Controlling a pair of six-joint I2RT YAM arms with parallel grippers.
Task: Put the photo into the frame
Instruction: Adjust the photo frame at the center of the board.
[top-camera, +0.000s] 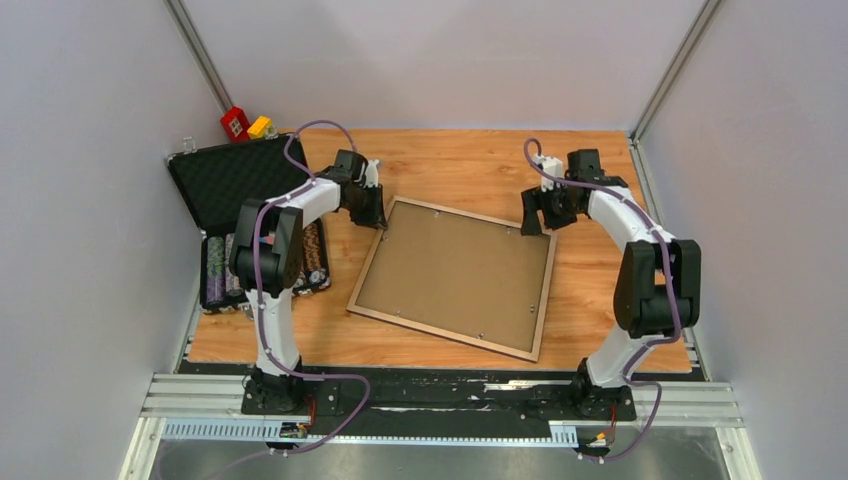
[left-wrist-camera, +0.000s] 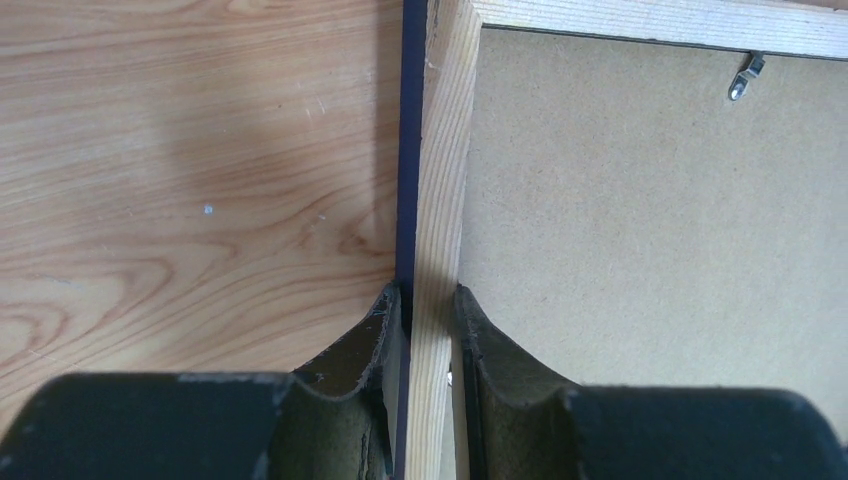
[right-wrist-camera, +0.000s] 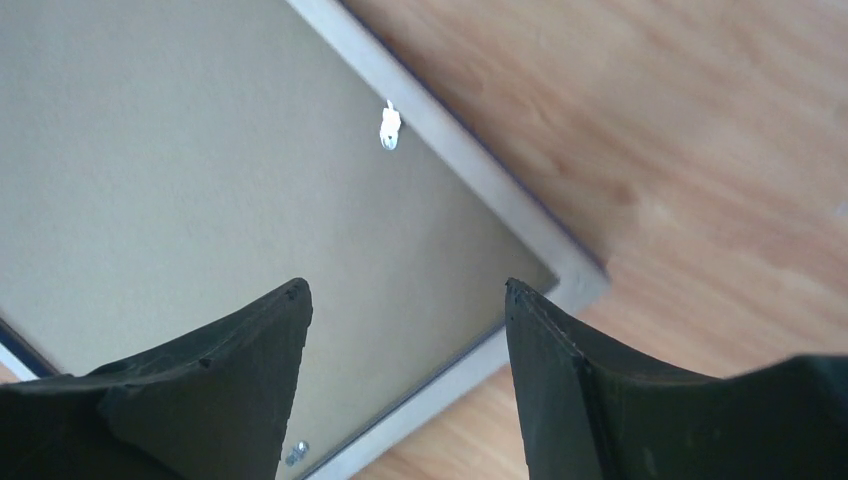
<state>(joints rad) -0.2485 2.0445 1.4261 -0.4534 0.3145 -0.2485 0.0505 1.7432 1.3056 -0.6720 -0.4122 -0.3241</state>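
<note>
The frame (top-camera: 440, 333) lies back-up in the middle of the table, tan wood border up, with a brown hardboard backing panel (top-camera: 455, 275) inside it. The photo is not in view. My left gripper (top-camera: 378, 222) is shut on the frame's left border near its far-left corner. In the left wrist view the fingers pinch the tan strip (left-wrist-camera: 445, 150), and its navy front edge shows beside it. My right gripper (top-camera: 533, 222) is open and empty above the frame's far-right corner (right-wrist-camera: 575, 280). The backing panel (right-wrist-camera: 200, 150) fills the left half of that view.
An open black foam-lined case (top-camera: 235, 175) with poker chips (top-camera: 225, 270) stands at the table's left edge, close to the left arm. Red (top-camera: 236, 123) and yellow (top-camera: 260, 127) blocks sit behind it. Small metal clips (left-wrist-camera: 745, 78) (right-wrist-camera: 389, 125) stick out from the frame's inner edge. Grey walls enclose the table (top-camera: 470, 160).
</note>
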